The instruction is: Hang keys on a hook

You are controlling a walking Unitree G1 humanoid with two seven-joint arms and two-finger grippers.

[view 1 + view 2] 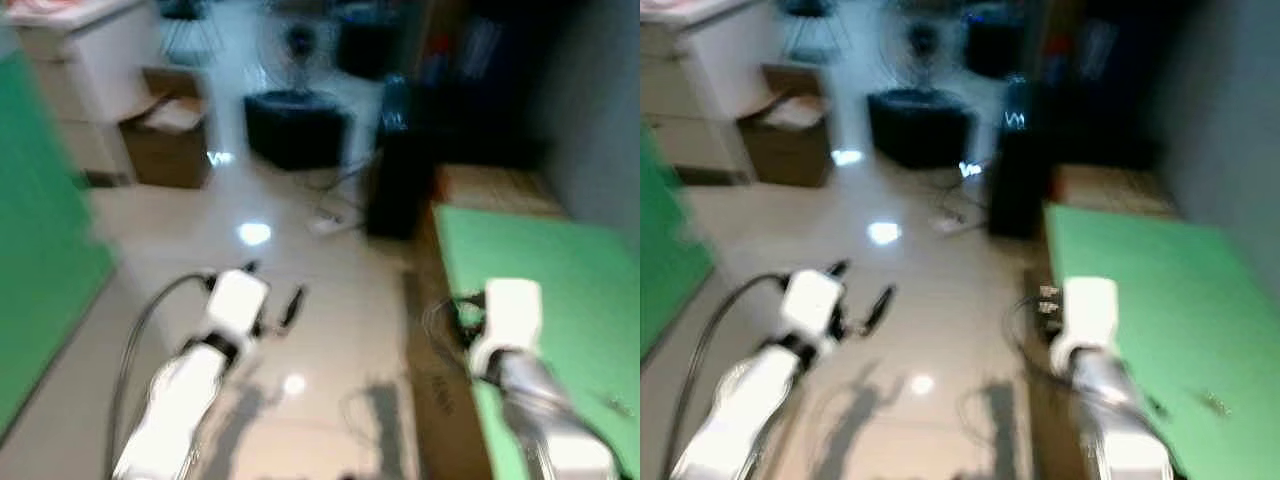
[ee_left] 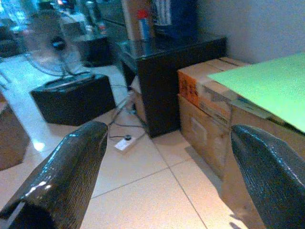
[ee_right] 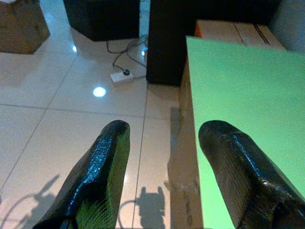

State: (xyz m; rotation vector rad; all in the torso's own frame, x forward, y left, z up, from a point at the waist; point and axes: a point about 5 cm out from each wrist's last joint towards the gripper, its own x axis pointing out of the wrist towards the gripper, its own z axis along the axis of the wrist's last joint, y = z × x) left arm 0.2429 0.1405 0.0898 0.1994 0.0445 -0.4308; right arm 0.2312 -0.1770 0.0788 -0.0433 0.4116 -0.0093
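**Camera placement: head pair and two wrist units**

We find the head stereo pair looking forward and down from above both arms, over a glossy tiled floor [image 1: 300, 330]; both pictures are blurred. The two eyes share nearly the same scene, shifted slightly sideways: the green board [image 1: 1160, 300], the black cabinet [image 1: 400, 190], the fan [image 1: 298, 45].

We note the left wrist unit sits low, facing along its fingers [image 2: 71, 176] toward the black cabinet [image 2: 167, 81] and stacked cartons [image 2: 209, 109].

We note the right wrist unit looks steeply down past its fingers [image 3: 100, 176] at the board's edge [image 3: 238, 95]. Both wrist views share the power strip [image 3: 121, 76] with the head pair.
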